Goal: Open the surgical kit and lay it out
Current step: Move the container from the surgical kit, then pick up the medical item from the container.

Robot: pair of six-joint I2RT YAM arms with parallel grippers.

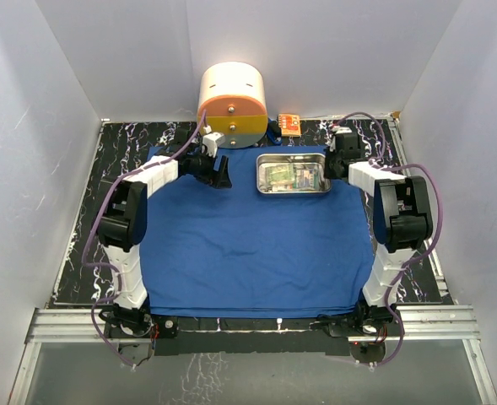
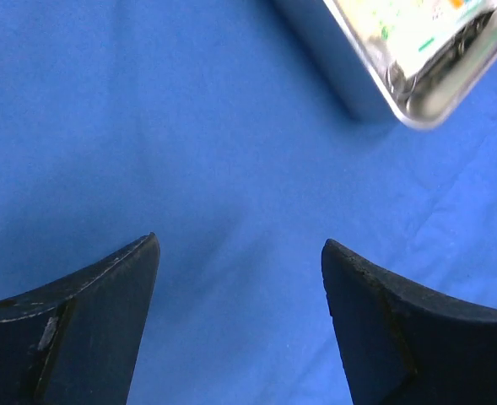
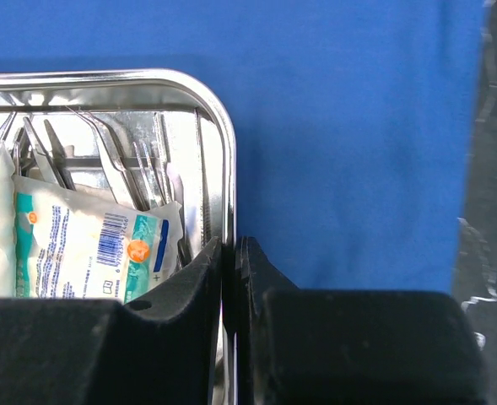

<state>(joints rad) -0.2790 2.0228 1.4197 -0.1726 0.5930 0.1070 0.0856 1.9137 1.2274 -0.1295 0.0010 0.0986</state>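
The royal-blue cloth [image 1: 248, 245] lies spread flat over the table. On its far right part sits the shiny steel tray [image 1: 267, 187], holding clear packets [image 3: 79, 249] and thin metal instruments [image 3: 117, 160]. My right gripper [image 3: 231, 245] is shut on the tray's right rim [image 3: 229, 186], one finger inside the tray and one outside; from above the right gripper [image 1: 331, 167] is at the tray's right end. My left gripper [image 2: 240, 253] hangs open over bare cloth, left of the tray [image 2: 375, 84], with nothing between its fingers; the top view shows the left gripper [image 1: 221, 177].
A round cream-and-orange container [image 1: 233, 105] stands at the back, just behind the cloth. A small orange box [image 1: 289, 123] lies to its right. Black marbled table [image 1: 121, 148] borders the cloth on both sides. White walls close in the workspace.
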